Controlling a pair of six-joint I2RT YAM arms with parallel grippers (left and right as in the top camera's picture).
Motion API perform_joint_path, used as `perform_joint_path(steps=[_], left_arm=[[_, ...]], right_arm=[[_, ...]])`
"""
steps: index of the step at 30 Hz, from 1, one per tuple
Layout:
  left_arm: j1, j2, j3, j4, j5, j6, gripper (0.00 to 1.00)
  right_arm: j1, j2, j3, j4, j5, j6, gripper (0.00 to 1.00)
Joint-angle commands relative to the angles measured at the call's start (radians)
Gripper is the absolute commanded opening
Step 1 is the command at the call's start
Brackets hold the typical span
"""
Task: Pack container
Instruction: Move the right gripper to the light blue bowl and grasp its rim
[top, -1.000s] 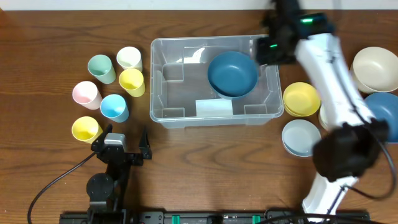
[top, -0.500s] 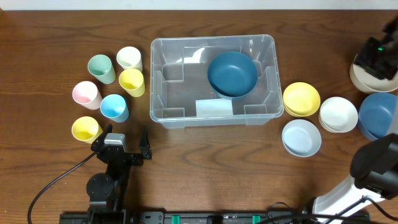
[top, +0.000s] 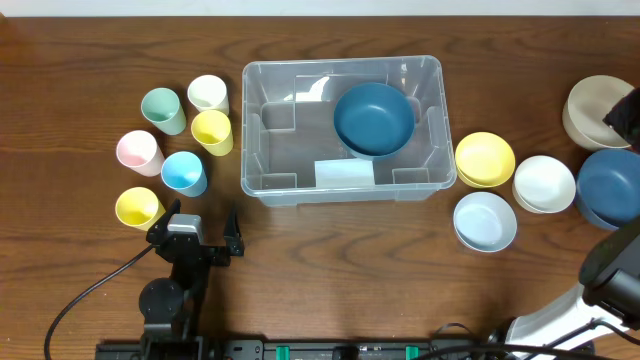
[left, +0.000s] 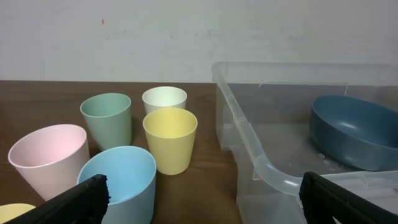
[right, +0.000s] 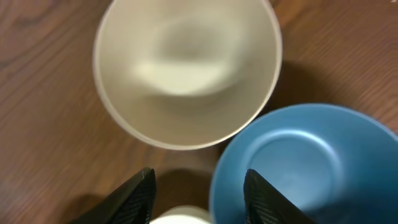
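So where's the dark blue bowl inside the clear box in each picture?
Overhead: dark blue bowl, upper right inside the container.
Left wrist: bowl far right, inside the container.
Right wrist: not in it; only another blue bowl.
Landmark: the container, overhead and left wrist.

Clear see-through plastic bin with white label; dark blue round bowl; mint green plastic cup; brown wood-grain surface.

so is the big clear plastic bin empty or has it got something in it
Not empty: one dark blue bowl sits upright inside the clear rectangular plastic bin, toward its right end.
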Motion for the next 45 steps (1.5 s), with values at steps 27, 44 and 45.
perform_joint_path(steps=[27,44,45], left_arm=[[0.003,-0.006,-0.016,-0.034,0.011,0.010,0.98],[0.003,-0.006,-0.016,-0.033,0.011,0.010,0.98],[0.003,-0.006,-0.016,-0.034,0.011,0.010,0.98]], right_arm=[[0.030,0.002,-0.289,0.095,-0.138,0.056,0.49],[0.050,0.002,-0.204,0.067,-0.151,-0.030,0.48],[0.051,0.002,-0.189,0.055,-0.156,-0.043,0.48]])
